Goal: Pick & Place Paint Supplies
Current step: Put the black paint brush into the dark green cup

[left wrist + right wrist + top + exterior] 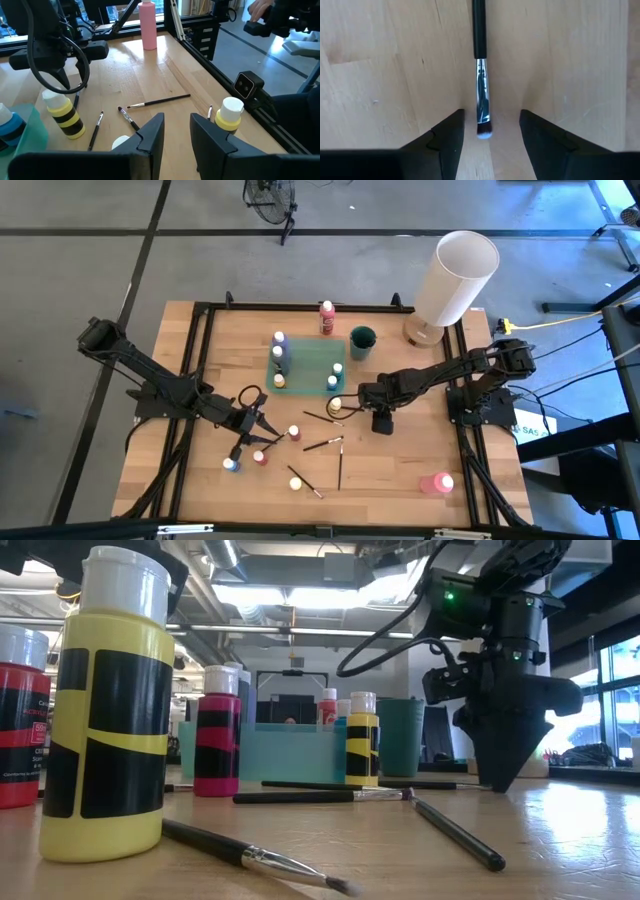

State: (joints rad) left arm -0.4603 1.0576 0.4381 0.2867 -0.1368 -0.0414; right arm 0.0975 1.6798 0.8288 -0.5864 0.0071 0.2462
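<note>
Nearest your low camera stands a yellow bottle [108, 710] with black bands and a white cap, with a red bottle [20, 720] just behind it at the frame edge. A dark-handled brush [245, 855] lies on the table [390, 470] right at the yellow bottle's foot, bristles pointing away from it.

Farther in, you have two more brushes [320, 796] lying across the boards, a pink bottle [217, 733] and a smaller yellow bottle [362, 740] standing upright in front of the teal tray [305, 365]. A dark green cup [362, 342] stands just beside the tray's far corner.

Right gripper [381, 423]: down at the table surface, near the middle. Its wrist camera shows the fingers [445, 137] apart, one either side of the bristle end of a brush [481, 70] that lies flat on the wood. No contact between pads and brush is visible.

Left gripper [262, 428]: well above the table, left of centre, above loose bottles. Its fingers [150, 135] stand apart with a clear gap and nothing between them. From its wrist camera you see a white-capped yellow bottle [227, 115] near the table frame and a brush [160, 101] lying beyond.

In the overhead view, a blue bottle [231, 465] and a red one [260, 457] lie near the left gripper. A pink bottle [437, 483] stands upright towards the front right. A tall pink bottle [327, 318] stands at the far edge, and a big white cylinder [455, 280] stands at the far right corner.
</note>
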